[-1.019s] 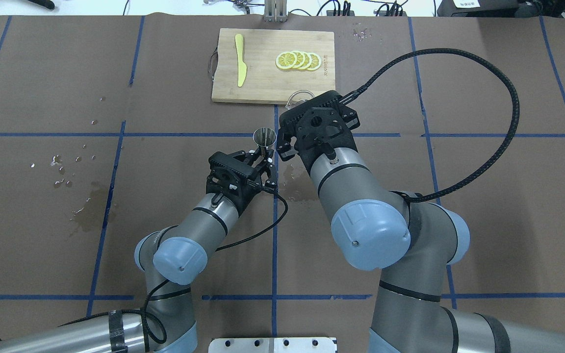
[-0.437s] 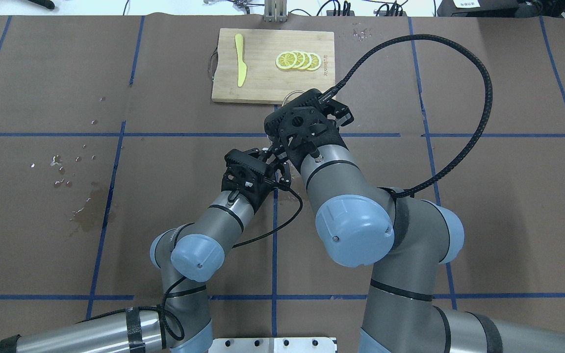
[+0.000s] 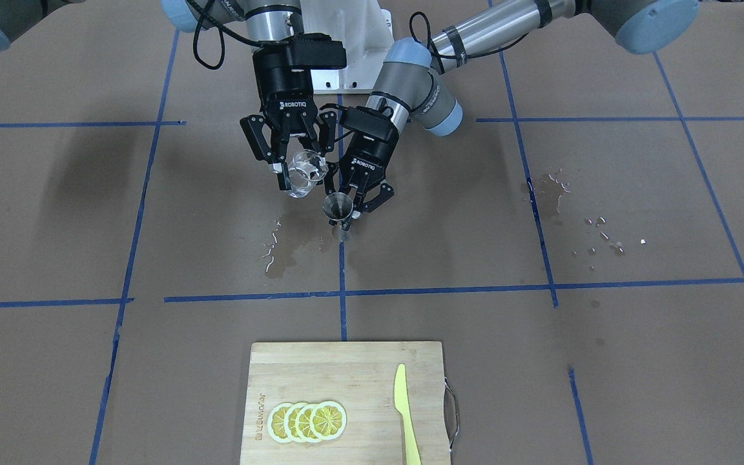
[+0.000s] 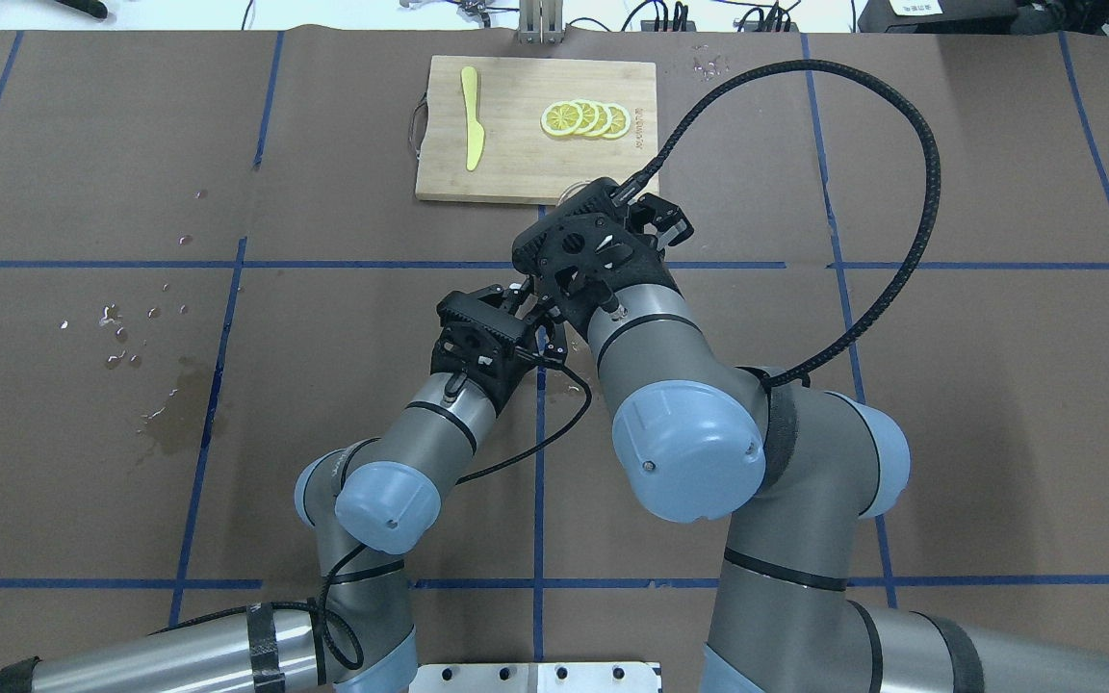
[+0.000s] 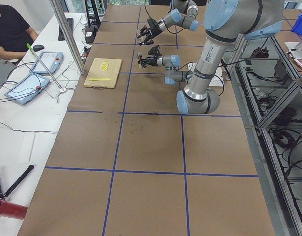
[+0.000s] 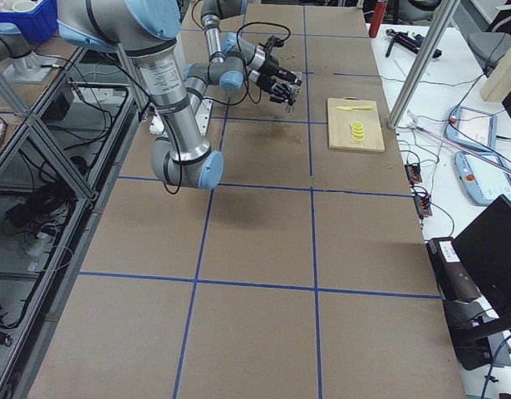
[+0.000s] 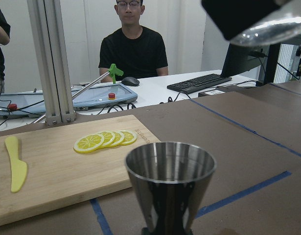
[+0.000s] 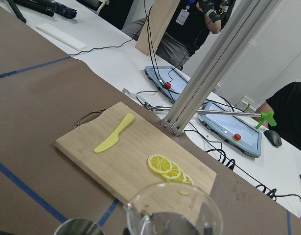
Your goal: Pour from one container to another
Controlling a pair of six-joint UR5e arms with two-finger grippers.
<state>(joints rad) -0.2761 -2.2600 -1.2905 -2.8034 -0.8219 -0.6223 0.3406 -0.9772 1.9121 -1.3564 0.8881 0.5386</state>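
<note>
Overhead exterior, arm hides jigger (board beyond)

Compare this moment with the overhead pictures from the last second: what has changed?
The right gripper, shut on the glass, turned its wrist a little; the left gripper, shut on the jigger, edged toward it. The jigger is now hidden overhead under the right wrist. Cutting board, knife and lemon slices stayed put.
</note>
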